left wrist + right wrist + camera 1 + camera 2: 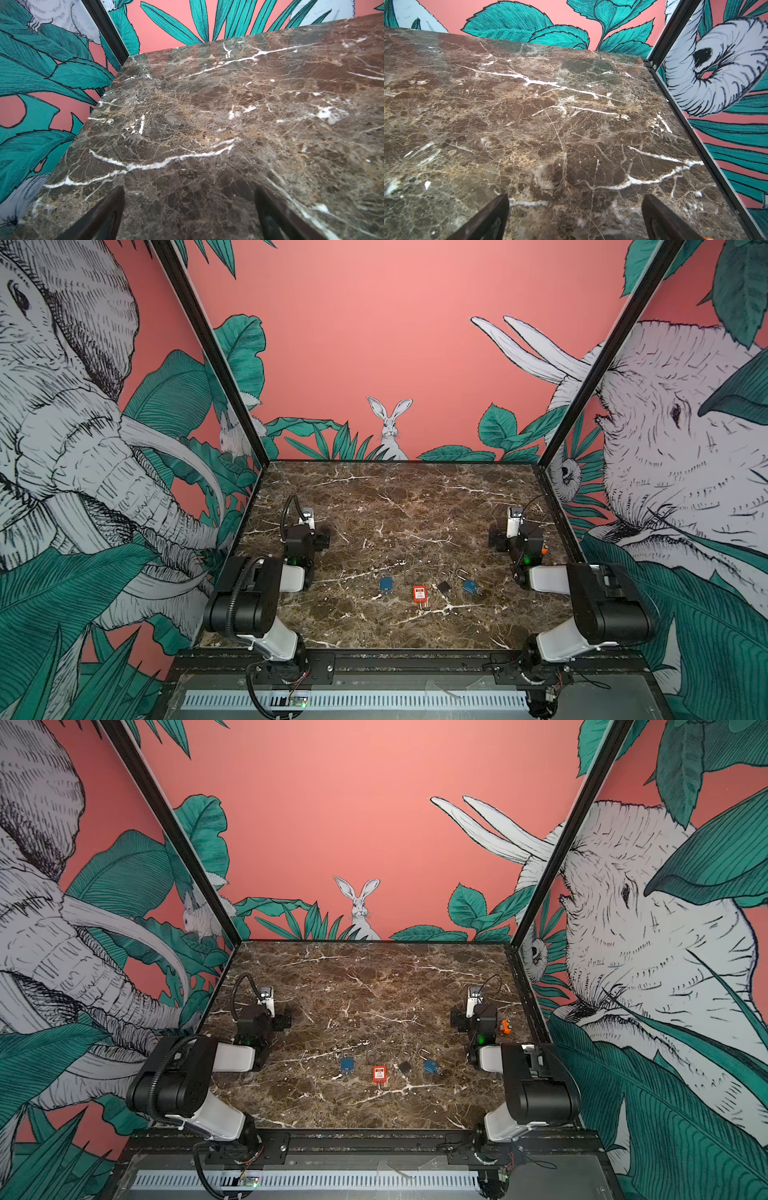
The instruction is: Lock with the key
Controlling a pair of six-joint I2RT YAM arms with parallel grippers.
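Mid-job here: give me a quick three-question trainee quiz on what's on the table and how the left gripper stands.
1. True or false: the left gripper is shut on a padlock.
2. The labelled padlock between the left blue padlock and the black padlock is: A green, B red, C white.
3. Fill in: ___ padlocks lie in a row on the marble table.
Key: 1 false, its jaws stand open over bare marble. 2 B. 3 four, counting the right blue padlock.
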